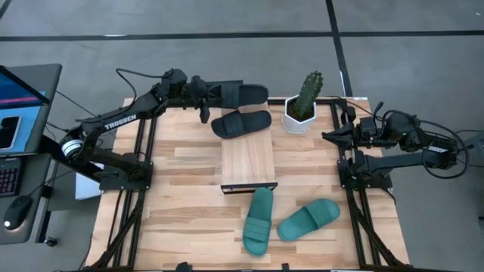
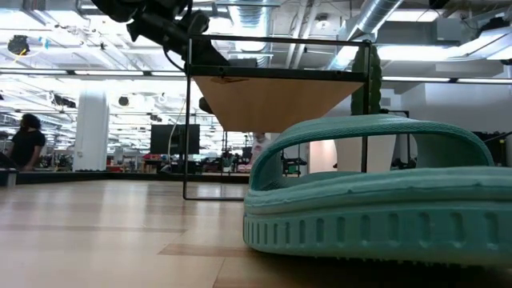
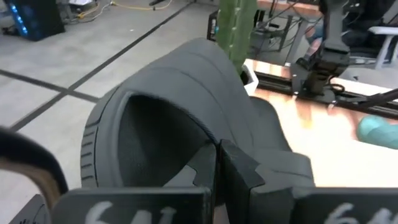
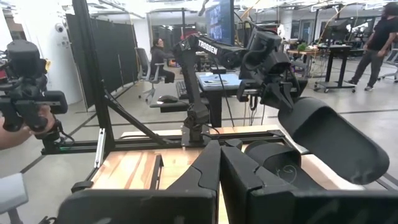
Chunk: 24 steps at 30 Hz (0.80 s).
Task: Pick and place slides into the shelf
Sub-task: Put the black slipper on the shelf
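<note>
Start at the left. Your left gripper (image 1: 206,97) is up at the far edge of the worktop (image 1: 181,196), and its jaws are clenched on a black slide (image 1: 240,94). In the right wrist view you can see that slide (image 4: 333,140) hanging in the air, tipped with one end pointing down. It looks like you hold it by one end so the rest can swing over to the shelf.

Next comes the second black slide (image 1: 241,123). It lies flat on top of the shelf (image 1: 247,159), at its far end. Its spot is handy, because it is already where it has to go.

The shelf sits in the middle of the worktop. Its light wood top has a black slide on it already, so one slide is put away so far.

Then look at the near side. A teal slide (image 1: 258,220) lies with one end close to the shelf's near end. Another teal slide (image 1: 308,220) lies just to its right, turned sideways. Both wait for their turn.

A small cactus in a white pot (image 1: 302,106) stands at the far side, near the held slide. You should swing wide of it, I think.

At the far right, your right gripper (image 1: 330,135) waits above the worktop's right side. Its jaws are clenched on nothing.
</note>
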Motion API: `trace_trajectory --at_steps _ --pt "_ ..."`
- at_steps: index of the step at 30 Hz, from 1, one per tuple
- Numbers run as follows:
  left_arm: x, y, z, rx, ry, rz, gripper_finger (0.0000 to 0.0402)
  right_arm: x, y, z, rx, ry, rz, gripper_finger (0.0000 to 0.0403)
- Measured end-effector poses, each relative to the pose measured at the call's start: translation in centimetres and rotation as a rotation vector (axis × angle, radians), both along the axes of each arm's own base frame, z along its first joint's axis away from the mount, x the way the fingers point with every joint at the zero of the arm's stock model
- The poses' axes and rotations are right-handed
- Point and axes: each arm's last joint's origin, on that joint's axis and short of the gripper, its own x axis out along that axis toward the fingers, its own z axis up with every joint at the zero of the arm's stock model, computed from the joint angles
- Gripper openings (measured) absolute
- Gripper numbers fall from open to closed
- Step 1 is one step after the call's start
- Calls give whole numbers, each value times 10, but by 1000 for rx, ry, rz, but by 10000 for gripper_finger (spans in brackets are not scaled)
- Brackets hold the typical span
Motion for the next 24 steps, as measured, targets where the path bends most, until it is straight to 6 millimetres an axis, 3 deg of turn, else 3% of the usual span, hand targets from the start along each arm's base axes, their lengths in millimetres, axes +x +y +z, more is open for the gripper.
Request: trace_trajectory --at_steps 15,24 --pt "1 1 7 48 -59 -23 0 0 0 0 0 0 0 0" --pt "11 6 -8 10 -17 -29 0 0 0 0 0 0 0 0"
